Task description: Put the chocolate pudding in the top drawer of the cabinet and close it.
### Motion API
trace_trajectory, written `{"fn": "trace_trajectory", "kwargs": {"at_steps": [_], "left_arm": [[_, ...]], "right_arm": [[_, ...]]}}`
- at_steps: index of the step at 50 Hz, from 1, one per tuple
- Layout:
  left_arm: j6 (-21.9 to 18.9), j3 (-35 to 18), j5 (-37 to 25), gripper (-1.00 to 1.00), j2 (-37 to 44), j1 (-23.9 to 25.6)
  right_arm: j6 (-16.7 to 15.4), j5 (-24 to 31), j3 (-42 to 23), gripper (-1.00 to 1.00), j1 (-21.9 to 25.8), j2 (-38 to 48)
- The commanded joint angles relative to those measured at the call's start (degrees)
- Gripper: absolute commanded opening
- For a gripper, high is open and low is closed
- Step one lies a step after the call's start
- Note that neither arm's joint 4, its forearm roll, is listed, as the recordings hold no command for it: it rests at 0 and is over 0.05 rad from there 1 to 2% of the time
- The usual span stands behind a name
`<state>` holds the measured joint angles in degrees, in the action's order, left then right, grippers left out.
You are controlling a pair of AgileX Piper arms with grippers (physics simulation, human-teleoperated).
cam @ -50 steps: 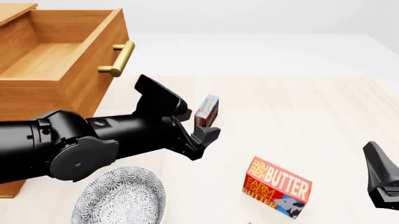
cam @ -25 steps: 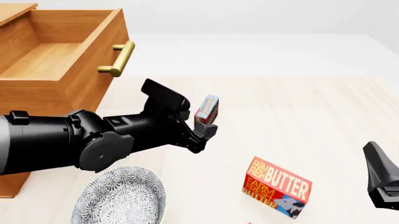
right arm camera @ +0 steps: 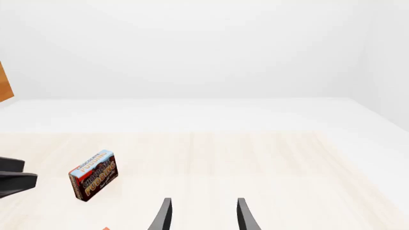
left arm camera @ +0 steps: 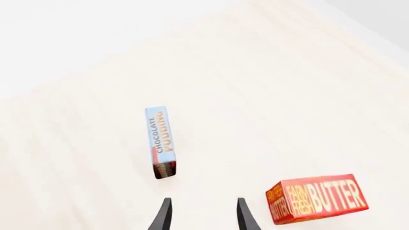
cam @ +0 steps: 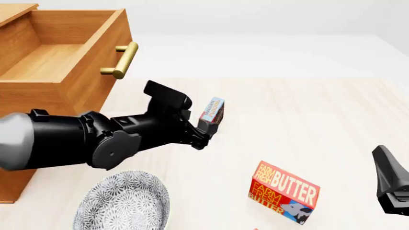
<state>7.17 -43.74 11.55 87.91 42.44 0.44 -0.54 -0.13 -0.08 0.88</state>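
- The chocolate pudding [cam: 212,114] stands on edge on the counter [cam: 332,120], its long axis upright and slightly tilted, well clear of the open top drawer [cam: 61,57] of the cabinet [cam: 26,103].
- The left tool [left arm camera: 202,213] points at the box from close behind it; in the left wrist view the box [left arm camera: 161,143] lies just ahead of the fingertips [left arm camera: 165,205] and offset to one side, not yet between them.
- The left tool's fingers are parted to a moderate gap and hold nothing; a grasp would call for a small sideways correction so the thin faces fall between the fingers.
- The right tool [right arm camera: 202,213] is likewise parted and empty, well apart from the box [right arm camera: 93,174], so the left arm is the nearer.
- A Farm Fresh Butter box [cam: 284,192] lies near, toward the right arm; a patterned plate [cam: 122,201] sits below the left arm.
- Hidden: the left arm covers the box's lower near corner in the front view; the cabinet's lower part shows only at the left edge.
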Motion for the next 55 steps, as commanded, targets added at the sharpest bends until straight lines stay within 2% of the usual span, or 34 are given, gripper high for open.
{"fn": "trace_trajectory", "kwargs": {"at_steps": [1, 28, 55], "left_arm": [[0.26, -0.7, 0.93, 1.0, 2.17, -0.64], [-0.31, -1.92, 3.23, 1.0, 6.45, -3.45], [-0.93, -5.52, 3.59, 1.0, 11.3, -5.87]], "right_arm": [[0.0, 0.0, 0.0, 1.0, -0.01, 0.01], [-0.01, 0.0, 0.0, 1.0, -0.01, 0.0], [0.0, 0.0, 0.0, 1.0, 0.0, 0.0]]}}
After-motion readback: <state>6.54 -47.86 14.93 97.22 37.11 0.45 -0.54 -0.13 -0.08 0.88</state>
